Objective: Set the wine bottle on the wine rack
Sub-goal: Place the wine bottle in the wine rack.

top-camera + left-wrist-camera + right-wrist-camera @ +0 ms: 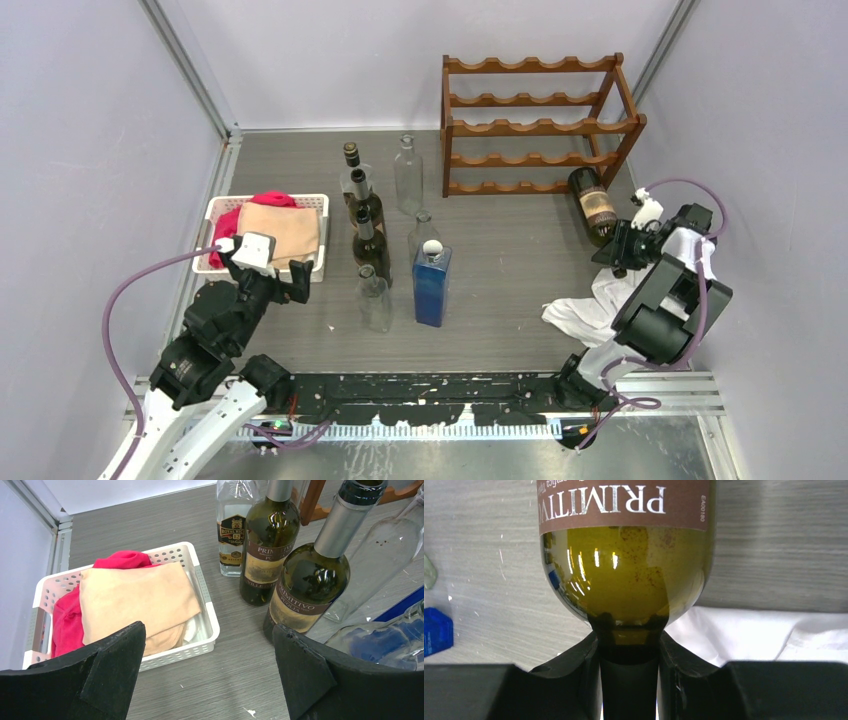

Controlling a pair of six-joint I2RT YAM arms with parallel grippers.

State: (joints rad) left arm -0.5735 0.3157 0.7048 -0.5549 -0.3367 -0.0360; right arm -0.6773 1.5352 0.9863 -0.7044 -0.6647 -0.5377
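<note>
Evidently only partway through. Looking at the wine rack at the far side of the table: carrying no bottle on any scalloped tier. Tipped over on its side just beside the rack's lower right corner, base toward the rails, possibly touching the table, hard to tell: the Primitivo wine bottle. Clamping its neck with the right gripper, jaws pinching the dark glass from both sides. Hovering with the left gripper, jaws spread wide on nothing, near the white basket and the standing bottles. Remaining, by judgement: lifting, levelling, seating the bottle in a cradle, then letting go.
</note>
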